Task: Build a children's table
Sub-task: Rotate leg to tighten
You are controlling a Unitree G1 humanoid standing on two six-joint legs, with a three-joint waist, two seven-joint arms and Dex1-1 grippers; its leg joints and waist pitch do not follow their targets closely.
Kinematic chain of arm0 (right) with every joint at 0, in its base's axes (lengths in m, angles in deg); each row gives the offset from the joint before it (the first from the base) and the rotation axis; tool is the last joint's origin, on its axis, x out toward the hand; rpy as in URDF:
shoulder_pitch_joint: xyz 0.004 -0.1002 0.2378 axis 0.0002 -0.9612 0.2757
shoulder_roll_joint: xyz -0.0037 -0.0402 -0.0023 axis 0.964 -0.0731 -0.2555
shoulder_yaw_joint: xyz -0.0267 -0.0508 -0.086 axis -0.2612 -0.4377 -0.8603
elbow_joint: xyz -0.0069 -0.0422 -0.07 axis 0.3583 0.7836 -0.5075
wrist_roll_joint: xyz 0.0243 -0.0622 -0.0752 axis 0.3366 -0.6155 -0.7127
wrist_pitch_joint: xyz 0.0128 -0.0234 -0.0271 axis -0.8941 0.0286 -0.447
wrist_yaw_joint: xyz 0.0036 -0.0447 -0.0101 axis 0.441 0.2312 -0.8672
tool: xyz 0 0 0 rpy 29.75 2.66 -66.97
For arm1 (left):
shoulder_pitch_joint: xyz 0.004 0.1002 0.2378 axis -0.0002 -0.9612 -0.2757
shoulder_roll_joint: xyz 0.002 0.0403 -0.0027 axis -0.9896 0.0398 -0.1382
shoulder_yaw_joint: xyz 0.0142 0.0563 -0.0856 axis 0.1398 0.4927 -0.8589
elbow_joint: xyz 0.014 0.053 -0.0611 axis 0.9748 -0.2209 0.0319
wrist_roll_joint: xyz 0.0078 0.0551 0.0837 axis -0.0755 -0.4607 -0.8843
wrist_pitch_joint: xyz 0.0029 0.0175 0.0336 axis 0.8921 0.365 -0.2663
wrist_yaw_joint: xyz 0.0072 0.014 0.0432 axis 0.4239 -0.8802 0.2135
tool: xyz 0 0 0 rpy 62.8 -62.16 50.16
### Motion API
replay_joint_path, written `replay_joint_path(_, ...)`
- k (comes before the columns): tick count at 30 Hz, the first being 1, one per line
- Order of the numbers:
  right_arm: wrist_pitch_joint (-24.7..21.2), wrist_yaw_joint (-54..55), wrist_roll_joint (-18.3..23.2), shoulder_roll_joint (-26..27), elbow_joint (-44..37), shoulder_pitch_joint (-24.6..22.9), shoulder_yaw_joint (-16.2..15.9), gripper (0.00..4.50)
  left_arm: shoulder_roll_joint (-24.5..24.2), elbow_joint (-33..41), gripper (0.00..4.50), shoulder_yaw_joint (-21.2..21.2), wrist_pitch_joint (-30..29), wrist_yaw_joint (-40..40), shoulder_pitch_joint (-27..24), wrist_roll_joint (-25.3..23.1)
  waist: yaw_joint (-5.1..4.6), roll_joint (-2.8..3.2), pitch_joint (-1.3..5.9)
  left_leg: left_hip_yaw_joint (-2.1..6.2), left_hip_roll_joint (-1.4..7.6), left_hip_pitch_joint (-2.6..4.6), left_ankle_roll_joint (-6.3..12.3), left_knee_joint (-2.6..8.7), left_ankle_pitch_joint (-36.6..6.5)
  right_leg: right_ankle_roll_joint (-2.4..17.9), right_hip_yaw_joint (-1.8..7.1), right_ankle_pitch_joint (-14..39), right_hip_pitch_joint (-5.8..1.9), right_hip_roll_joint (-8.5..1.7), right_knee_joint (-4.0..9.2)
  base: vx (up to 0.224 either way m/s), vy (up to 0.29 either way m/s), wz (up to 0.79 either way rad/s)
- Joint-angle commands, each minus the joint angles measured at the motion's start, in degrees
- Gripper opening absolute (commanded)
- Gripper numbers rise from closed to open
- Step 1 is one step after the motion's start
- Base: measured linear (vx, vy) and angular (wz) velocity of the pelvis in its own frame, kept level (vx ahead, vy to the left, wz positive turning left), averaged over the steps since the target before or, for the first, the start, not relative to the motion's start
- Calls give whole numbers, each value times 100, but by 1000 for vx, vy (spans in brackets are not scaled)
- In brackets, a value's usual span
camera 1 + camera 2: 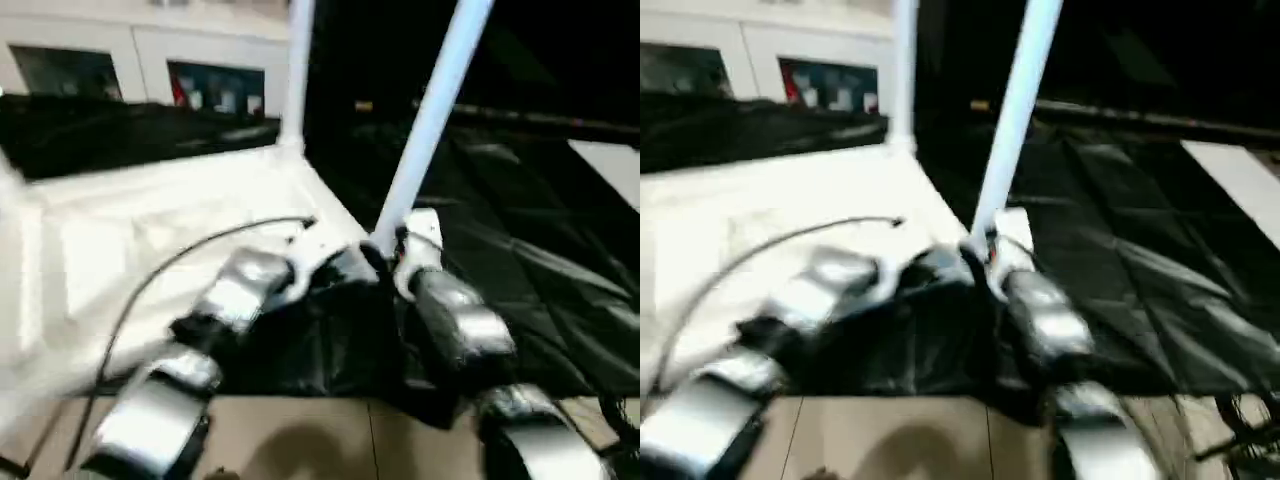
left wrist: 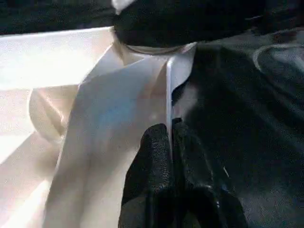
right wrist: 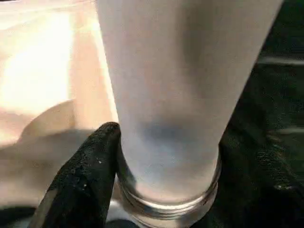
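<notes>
White ribbed tabletop (image 1: 150, 230) is lying underside-up on the black-draped table (image 1: 520, 250), a tube leg (image 1: 430, 120) rising from its near corner. Left gripper (image 2: 170, 137) is pinching the tabletop's thin rim. Right gripper's finger (image 3: 90, 175) is pressing the smooth leg's threaded base.

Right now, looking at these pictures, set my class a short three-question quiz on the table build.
1. True or false: the near leg stands straight upright.
2. How many legs rise from the tabletop?
3. The left gripper has its fingers on: A) the tabletop's thin edge wall, B) a leg, C) the black cloth.

Key: 1. False; it leans, with the right gripper at its threaded base. 2. Two; the far leg stands at the far corner. 3. A.
</notes>
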State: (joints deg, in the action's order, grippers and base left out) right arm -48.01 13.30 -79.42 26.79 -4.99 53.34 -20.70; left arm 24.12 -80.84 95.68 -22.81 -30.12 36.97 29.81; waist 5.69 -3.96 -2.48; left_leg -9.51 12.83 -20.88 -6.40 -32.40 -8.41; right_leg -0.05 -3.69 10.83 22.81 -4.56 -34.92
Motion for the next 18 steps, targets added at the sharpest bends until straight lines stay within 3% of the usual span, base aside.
replay_joint_path(1, -27, -9, 74, 331, 184, 5, -127, 307, 208, -158, 0, 178, 339, 115, 120, -128, -36, 100, 302, 23, -23, 139, -198, 386, -2601, 493, 153, 2686, -111, -302, 632, 0, 0, 0)
replay_joint_path(2, -27, -9, 74, 331, 184, 5, -127, 342, 208, -158, 0, 178, 339, 115, 120, -128, -30, 98, 297, 19, -26, 134, -167, 388, -2597, 489, 152, 2676, -111, -299, 637, 0, 0, 0)
replay_joint_path(5, 23, -73, 60, 340, 162, 44, -105, 354, 184, -282, 0, 205, 531, 38, 169, -153, -19, 91, 297, 6, -16, 117, -89, 394, -2518, 547, 167, 2571, -118, -310, 615, 0, 0, 0)
replay_joint_path(9, 195, -147, -14, 240, 184, 74, -89, 399, 79, -603, 0, 211, 1040, -141, 250, -201, -23, 79, 293, 3, -24, 119, -67, 390, -2527, 470, 161, 2844, -107, -321, 653, 0, 0, 0)
replay_joint_path(11, 155, -380, -92, 28, -458, -226, -279, 408, -53, -686, 0, 241, 1436, -320, 229, -261, -3, 87, 297, 8, -17, 101, -50, 403, -2466, 424, 163, 2859, -121, -324, 670, 0, 0, 0)
replay_joint_path(14, -11, -611, -37, -131, -1098, -540, -358, 408, -121, -697, 0, 224, 1561, -408, 216, -257, 40, 61, 290, -16, -14, 94, 25, 408, -2272, 434, 183, 2573, -143, -298, 650, 0, 0, 0)
replay_joint_path(15, -85, -729, -1, -210, -1404, -700, -386, 408, -157, -711, 0, 229, 1647, -441, 211, -265, 63, 54, 309, -15, -3, 55, 62, 420, -2088, 472, 192, 2450, -174, -323, 615, 0, 0, 0)
replay_joint_path(16, -235, -911, 63, -397, -2021, -1056, -418, 408, -238, -785, 0, 242, 1752, -430, 228, -301, 95, 56, 304, -25, 2, 53, 73, 419, -1990, 474, 200, 2354, -177, -321, 609, 0, 0, 0)
replay_joint_path(17, -235, -911, 63, -397, -2021, -1056, -418, 408, -238, -785, 0, 242, 1752, -430, 228, -301, 114, 56, 305, -30, 5, 66, 84, 411, -1951, 471, 206, 2286, -166, -313, 607, 0, 0, 0)
replay_joint_path(18, -391, -1120, 122, -644, -2695, -1489, -450, 408, -364, -909, 0, 292, 1998, -444, 256, -383, 113, 59, 310, -30, 13, 67, 75, 414, -1956, 499, 212, 2227, -164, -320, 586, 0, 0, 0)
